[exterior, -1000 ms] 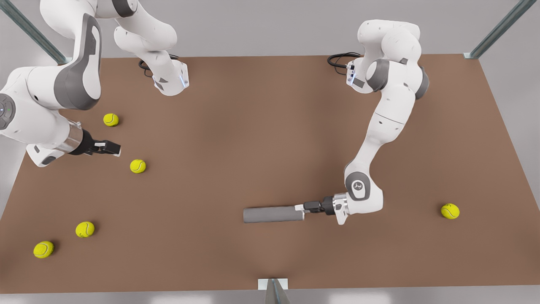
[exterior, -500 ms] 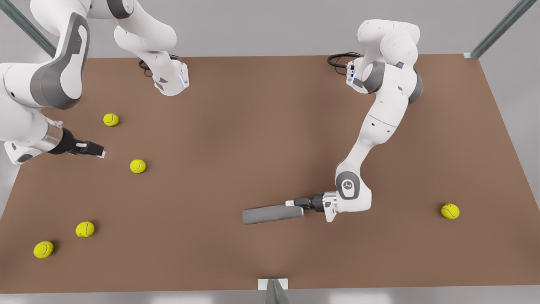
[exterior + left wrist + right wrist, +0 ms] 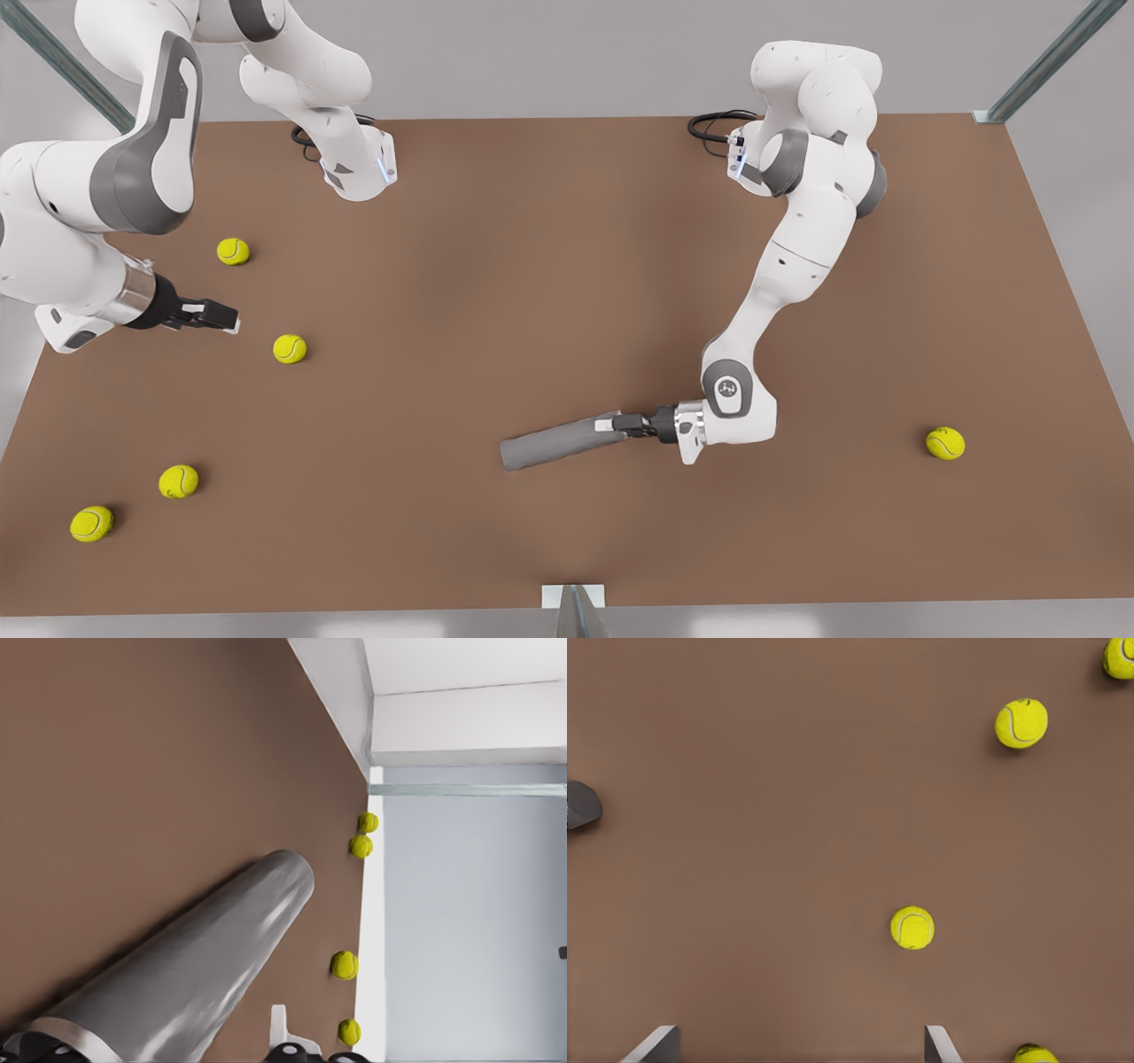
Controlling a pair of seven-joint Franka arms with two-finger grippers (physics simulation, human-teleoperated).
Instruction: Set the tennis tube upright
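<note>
Probably a lab: bare table (image 3: 549,230), metal frame posts (image 3: 1050,60).

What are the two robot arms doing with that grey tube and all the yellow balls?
The left gripper is shut on one end of the long dark-grey tennis tube, which is tilted, not yet upright, on the brown table. The right gripper is moving, open and empty, on the front view's left, near a small yellow-green tennis ball. Other balls lie scattered.
</note>
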